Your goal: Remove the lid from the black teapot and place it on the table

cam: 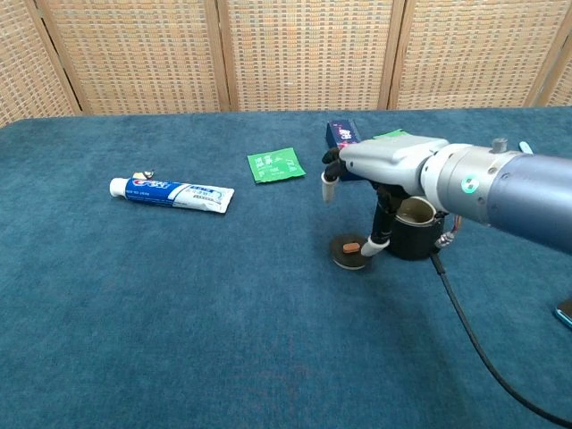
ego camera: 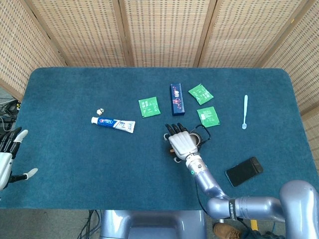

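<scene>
The black teapot (cam: 414, 236) stands uncovered on the blue table, its rim showing. Its round dark lid (cam: 354, 251) with an orange knob lies flat on the cloth just left of the pot. My right hand (cam: 386, 166) hovers above both with fingers spread; one fingertip (cam: 374, 247) reaches down beside the lid's edge and nothing is gripped. In the head view the right hand (ego camera: 182, 143) covers the lid and part of the teapot (ego camera: 201, 136). My left hand (ego camera: 8, 160) hangs off the table's left edge, fingers apart and empty.
A toothpaste tube (cam: 172, 192) lies at the left with a small cap (ego camera: 100, 110) near it. Green sachets (ego camera: 149, 106) and a blue box (ego camera: 177, 98) sit behind the pot. A spoon (ego camera: 244, 111) and a phone (ego camera: 243, 171) lie to the right.
</scene>
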